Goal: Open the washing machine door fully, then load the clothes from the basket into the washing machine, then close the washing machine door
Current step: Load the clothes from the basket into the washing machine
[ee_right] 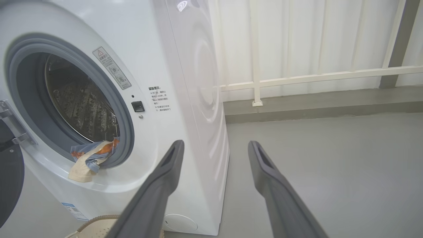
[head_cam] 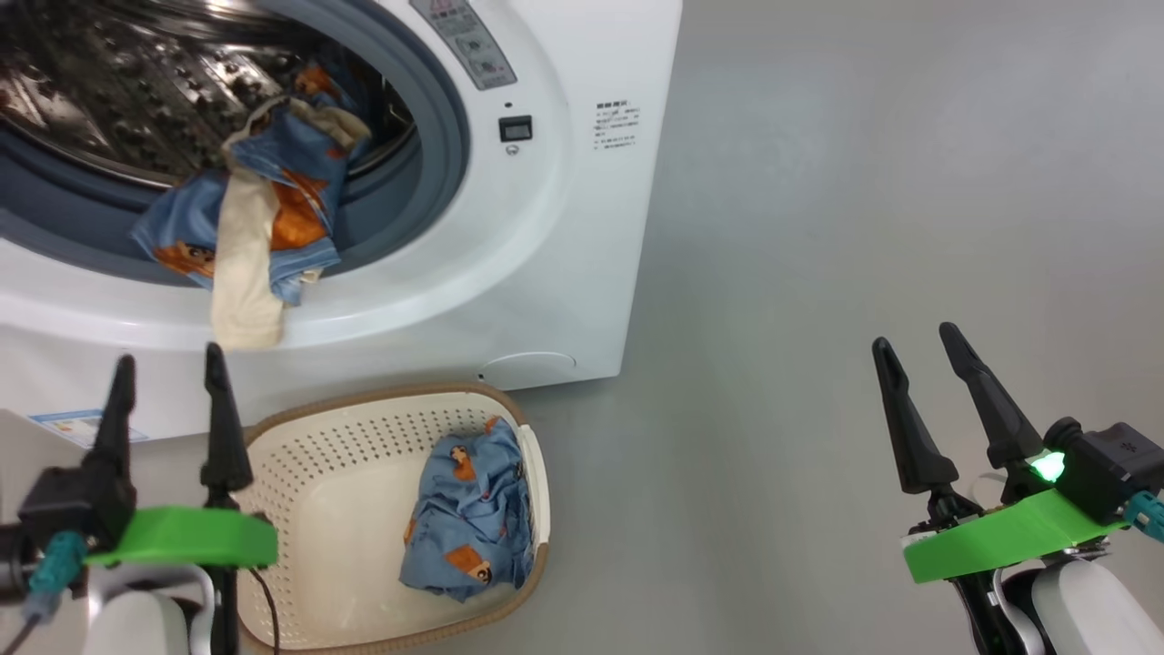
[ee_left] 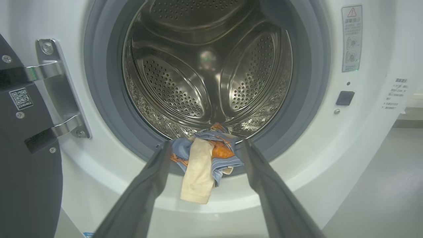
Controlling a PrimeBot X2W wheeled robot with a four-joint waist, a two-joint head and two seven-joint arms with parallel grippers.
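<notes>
Laundry half loaded: washing machine (head_cam: 546,227) stands with door (ee_left: 29,185) swung open on hinge side, apparently fully, though only its dark edge shows. One bear-print garment (head_cam: 282,196) spills from steel drum (ee_left: 205,66) over grey gasket (ee_left: 99,99), cream part hanging down front. Second garment (head_cam: 468,518) lies crumpled in cream basket (head_cam: 346,437) on floor just before machine. Left gripper (head_cam: 168,355) hovers beside basket, fingers apart, empty. Right gripper (head_cam: 915,337) well off to side over grey floor (head_cam: 864,182), fingers spread, holding nothing.
</notes>
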